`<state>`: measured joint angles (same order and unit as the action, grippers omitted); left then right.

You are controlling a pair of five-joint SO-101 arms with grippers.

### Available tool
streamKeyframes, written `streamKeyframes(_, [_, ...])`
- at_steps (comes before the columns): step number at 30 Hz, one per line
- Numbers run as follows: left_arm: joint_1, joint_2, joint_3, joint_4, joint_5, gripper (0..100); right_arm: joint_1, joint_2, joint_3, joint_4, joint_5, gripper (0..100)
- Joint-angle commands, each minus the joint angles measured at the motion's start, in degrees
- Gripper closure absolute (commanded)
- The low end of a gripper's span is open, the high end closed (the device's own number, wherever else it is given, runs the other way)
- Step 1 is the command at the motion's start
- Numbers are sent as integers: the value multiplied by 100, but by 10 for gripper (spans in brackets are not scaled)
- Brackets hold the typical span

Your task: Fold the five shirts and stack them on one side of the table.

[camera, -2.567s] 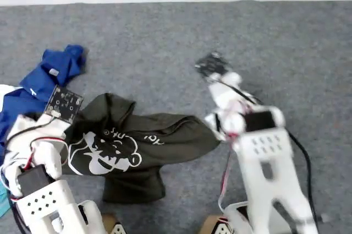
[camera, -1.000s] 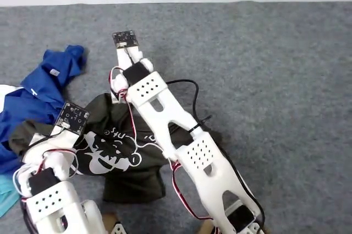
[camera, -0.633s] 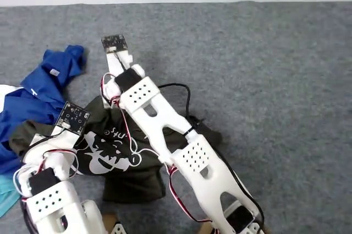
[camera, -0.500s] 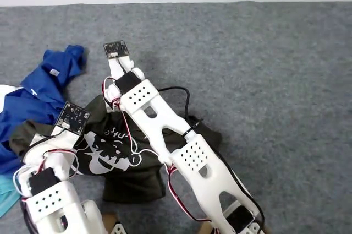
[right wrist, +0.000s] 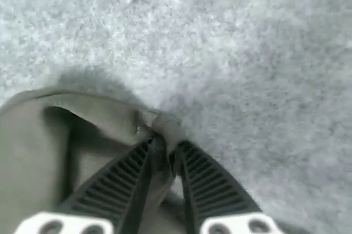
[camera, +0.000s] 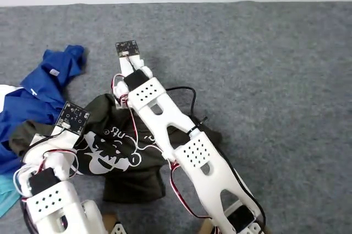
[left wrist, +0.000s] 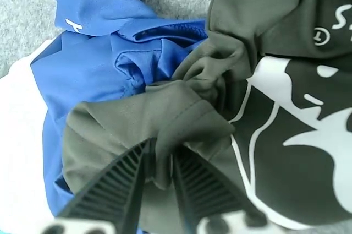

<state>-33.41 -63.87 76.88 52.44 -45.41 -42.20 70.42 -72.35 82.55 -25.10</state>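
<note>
**mossy_k:** Anyone look at the high view? How were the arms sitting?

**tbolt:** The right arm [camera: 187, 146] was stretched out long, running diagonally from the near edge across the dark shirt [camera: 110, 154] to its far edge. The left arm [camera: 47, 181] was hunched at the near left corner over that shirt's left end. A blue shirt [camera: 38, 88] was bunched just beside it, with a white one [camera: 4, 92] at the edge. A couple of seconds earlier the right arm stood off at the shirt's right end and the shirt was spread about as wide as now. Since then it had swung over to the left, leaving that end where it was. The left arm barely budged.

**mossy_k:** And the left wrist view?

**tbolt:** The left fingers [left wrist: 137, 162] were narrow, pinching a fold of the dark shirt [left wrist: 286, 135]. The blue shirt [left wrist: 93, 63] was touching it, and the white one [left wrist: 19, 135] lay past that.

**mossy_k:** Right wrist?

**tbolt:** Same deal. The right fingers [right wrist: 140, 162] were nearly closed on the dark shirt's [right wrist: 33, 151] edge, down on the grey tabletop [right wrist: 247, 52].
</note>
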Motion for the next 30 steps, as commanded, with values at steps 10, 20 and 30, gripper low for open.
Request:
streamKeyframes(10, [-26, -105, -945, 35, 457, 997, 303, -611, -1864, 919, 571, 990])
streamKeyframes(20, [26, -97, -3354, 9, 1336, 997, 1121, -1815, -2400, 1991, 888, 991])
streamKeyframes(30, [774, -97, -5736, -35, 1495, 997, 2237, -3873, -2365, 2000, 1565, 991])
